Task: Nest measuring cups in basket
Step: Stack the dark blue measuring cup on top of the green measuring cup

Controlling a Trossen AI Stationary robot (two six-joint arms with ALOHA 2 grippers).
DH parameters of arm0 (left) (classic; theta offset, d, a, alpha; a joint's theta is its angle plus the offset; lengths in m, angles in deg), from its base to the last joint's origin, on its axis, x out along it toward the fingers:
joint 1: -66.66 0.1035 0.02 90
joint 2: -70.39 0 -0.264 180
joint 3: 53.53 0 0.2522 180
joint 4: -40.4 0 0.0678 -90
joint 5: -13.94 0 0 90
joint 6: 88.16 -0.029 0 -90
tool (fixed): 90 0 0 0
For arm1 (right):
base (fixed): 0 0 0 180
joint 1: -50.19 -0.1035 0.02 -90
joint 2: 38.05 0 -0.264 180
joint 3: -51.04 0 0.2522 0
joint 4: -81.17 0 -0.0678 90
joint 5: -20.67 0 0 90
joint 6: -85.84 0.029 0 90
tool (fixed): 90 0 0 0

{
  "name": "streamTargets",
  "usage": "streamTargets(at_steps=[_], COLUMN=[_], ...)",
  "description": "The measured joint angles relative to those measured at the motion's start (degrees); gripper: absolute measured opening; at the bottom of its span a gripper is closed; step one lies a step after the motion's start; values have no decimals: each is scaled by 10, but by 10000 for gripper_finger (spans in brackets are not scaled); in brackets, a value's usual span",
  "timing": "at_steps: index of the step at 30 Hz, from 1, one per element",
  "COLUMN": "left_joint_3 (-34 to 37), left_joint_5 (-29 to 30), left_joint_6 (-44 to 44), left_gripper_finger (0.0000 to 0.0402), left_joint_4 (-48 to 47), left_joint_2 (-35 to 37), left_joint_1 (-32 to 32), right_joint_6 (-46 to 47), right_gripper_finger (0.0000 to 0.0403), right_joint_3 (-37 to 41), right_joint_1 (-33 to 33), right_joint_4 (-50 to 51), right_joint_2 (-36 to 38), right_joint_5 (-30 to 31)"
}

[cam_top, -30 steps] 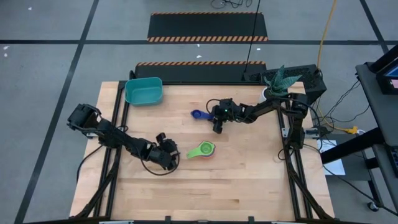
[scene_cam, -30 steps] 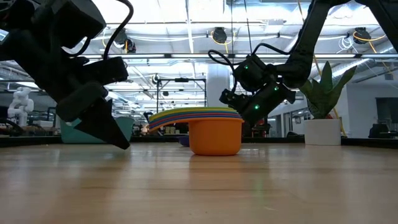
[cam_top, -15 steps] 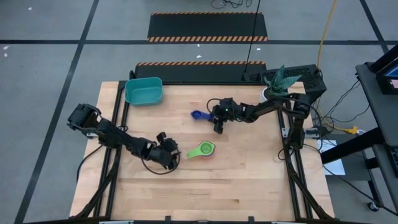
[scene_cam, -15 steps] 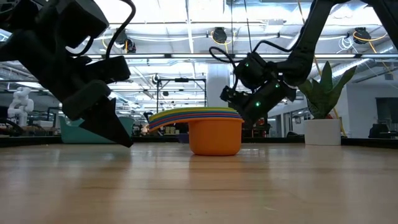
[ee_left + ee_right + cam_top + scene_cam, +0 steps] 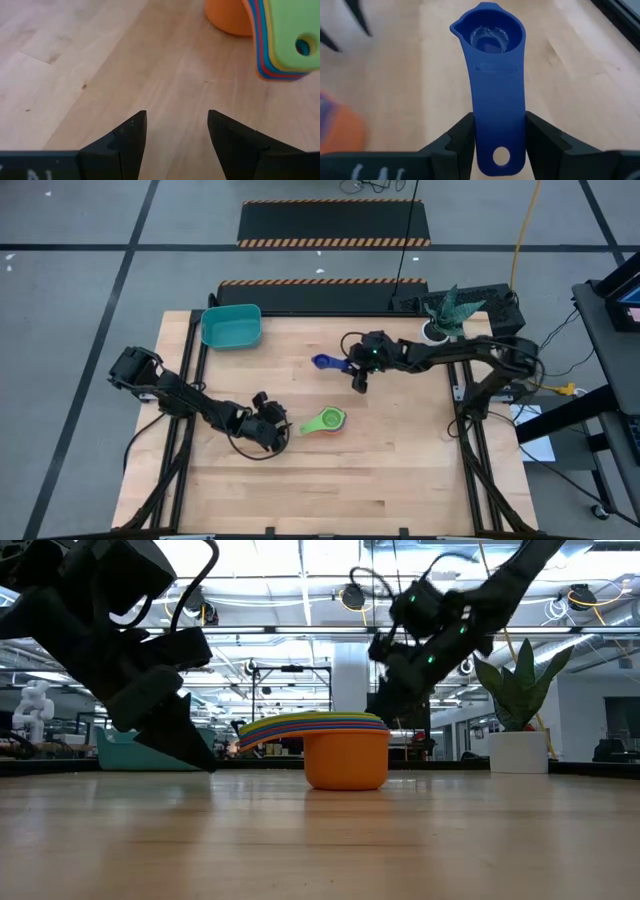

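The small dark blue cup point(image 5: 495, 85) is being held by its flat handle in the right gripper point(image 5: 357, 370), whose jaws are clamped on it above the worktop point(image 5: 400, 470), well apart from the teal basket point(image 5: 231, 327) at the far left corner. The nested stack of cups point(image 5: 325, 422) is sitting mid-worktop, and the left gripper point(image 5: 176, 131) is waiting just beside it, jaws apart and empty. To nest the blue cup well, the right arm is probably needing to keep it level, centre it over the stack's top cup and line up the handles before letting go.
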Motion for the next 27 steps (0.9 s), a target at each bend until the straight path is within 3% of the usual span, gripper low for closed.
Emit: streamTargets(at_steps=[10,19,25,27], left_joint_3=[-1,-34,-81,-91], left_joint_5=[16,10,9,9], left_joint_6=[-1,-49,-7,5], left_gripper_finger=[212,212,212,212], left_joint_4=[37,5,-102,-96], left_joint_2=[0,39,115,135], left_joint_1=[11,10,6,5], right_joint_6=[71,128,195,211], right_gripper_finger=[131,131,131,131], right_joint_3=[0,0,5,15], right_joint_1=[-93,-219,-305,-331], right_joint_4=[138,225,267,262], right_joint_2=[146,214,220,220], right_joint_5=[5,111,174,190])
